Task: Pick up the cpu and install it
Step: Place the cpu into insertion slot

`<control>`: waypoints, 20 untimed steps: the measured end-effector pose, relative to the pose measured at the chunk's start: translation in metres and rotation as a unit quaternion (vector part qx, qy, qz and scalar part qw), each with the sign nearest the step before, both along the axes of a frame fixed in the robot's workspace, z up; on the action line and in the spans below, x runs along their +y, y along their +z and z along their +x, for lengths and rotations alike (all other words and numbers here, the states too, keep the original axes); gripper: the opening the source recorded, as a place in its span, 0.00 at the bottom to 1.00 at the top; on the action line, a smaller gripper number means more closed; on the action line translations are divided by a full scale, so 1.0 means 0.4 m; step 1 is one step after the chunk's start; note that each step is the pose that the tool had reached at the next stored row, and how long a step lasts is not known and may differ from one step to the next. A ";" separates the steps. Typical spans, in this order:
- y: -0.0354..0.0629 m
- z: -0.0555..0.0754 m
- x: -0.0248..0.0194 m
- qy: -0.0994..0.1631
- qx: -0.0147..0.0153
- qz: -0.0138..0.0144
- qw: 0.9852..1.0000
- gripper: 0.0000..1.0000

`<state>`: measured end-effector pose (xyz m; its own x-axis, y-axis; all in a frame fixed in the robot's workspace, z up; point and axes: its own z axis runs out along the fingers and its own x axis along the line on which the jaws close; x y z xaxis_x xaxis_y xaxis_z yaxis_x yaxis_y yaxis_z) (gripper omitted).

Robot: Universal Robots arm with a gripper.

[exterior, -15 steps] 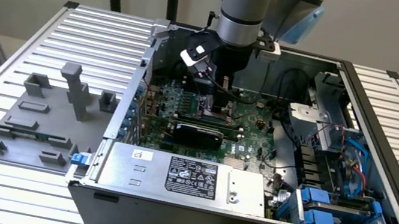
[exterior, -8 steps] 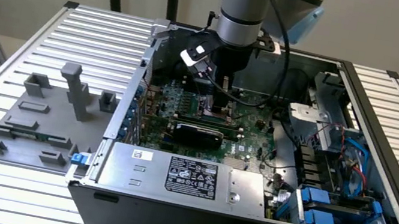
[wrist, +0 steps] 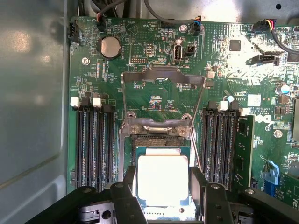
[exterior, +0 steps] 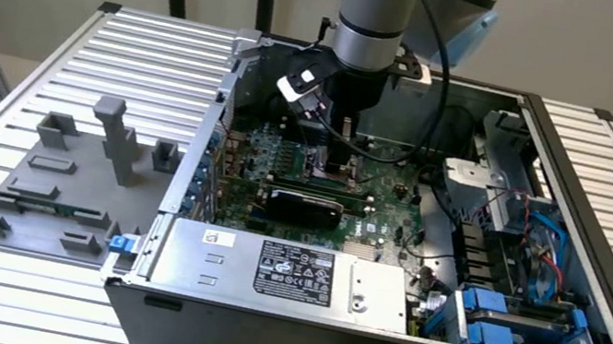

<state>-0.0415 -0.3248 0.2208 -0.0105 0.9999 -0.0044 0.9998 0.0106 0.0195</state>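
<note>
Exterior view. Shows an open computer case (exterior: 404, 338) lying on a slatted metal table (exterior: 0, 289), with 1 robot arm (exterior: 370, 14) reaching straight down into it. Puts the gripper (exterior: 335, 153) low over the green circuit board (exterior: 387, 218), toward the case's far wall. Leaves the grey plastic blocks (exterior: 69, 179) well apart, out on the table at the exterior view's left.

Wrist view. Looks down on the cpu (wrist: 162, 179), silvery top up, between the 2 dark fingers (wrist: 129, 184). Finds 1 finger against each side, so narrowed onto the cpu and gripping it. Places the cpu directly over the black socket (wrist: 159, 141), with the metal hold-down frame (wrist: 161, 77) swung open beyond. Cannot tell whether seated or just above. Sets memory slots (wrist: 93, 144) beside the socket and a coin battery (wrist: 110, 46) farther off.
</note>
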 end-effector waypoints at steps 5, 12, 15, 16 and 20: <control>0.000 0.000 0.000 0.000 0.000 0.000 1.000 0.55; -0.002 0.000 0.004 0.000 0.000 0.000 1.000 0.55; -0.008 0.000 0.016 0.000 0.000 -0.001 1.000 0.55; -0.010 0.000 0.018 0.000 0.000 -0.002 1.000 0.55; -0.021 0.000 0.019 -0.007 0.000 -0.008 1.000 0.55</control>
<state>-0.0415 -0.3173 0.2125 0.0034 0.9998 -0.0195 0.9998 -0.0031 0.0194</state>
